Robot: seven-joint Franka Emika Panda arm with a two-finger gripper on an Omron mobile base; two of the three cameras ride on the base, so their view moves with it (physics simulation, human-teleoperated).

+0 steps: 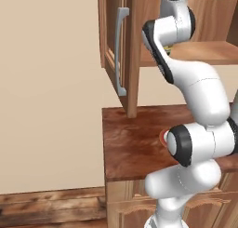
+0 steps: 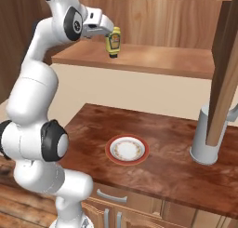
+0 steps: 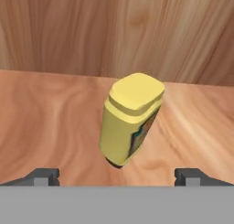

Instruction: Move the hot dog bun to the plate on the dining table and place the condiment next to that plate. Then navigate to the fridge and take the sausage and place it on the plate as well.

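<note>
The condiment (image 3: 130, 122), a yellow squeeze bottle with a dark label, stands on a wooden cabinet shelf (image 2: 153, 59) with its dark cap end down. From the right base view the condiment (image 2: 113, 42) is near the shelf's left end. My gripper (image 2: 107, 30) is raised to shelf height just left of and above it, not touching it. In the hand view the gripper (image 3: 117, 177) is open, its fingertips (image 3: 45, 176) set wide on either side of the bottle and short of it. The hot dog bun, dining table, fridge and sausage are out of view.
Below the shelf runs a reddish-brown counter (image 2: 167, 171) holding a white plate with a red rim (image 2: 127, 149) and a grey cylindrical object (image 2: 204, 141). An open cabinet door (image 1: 111, 45) with a grey handle (image 1: 120, 50) hangs left of the arm. Another door edge (image 2: 225, 83) stands at the right.
</note>
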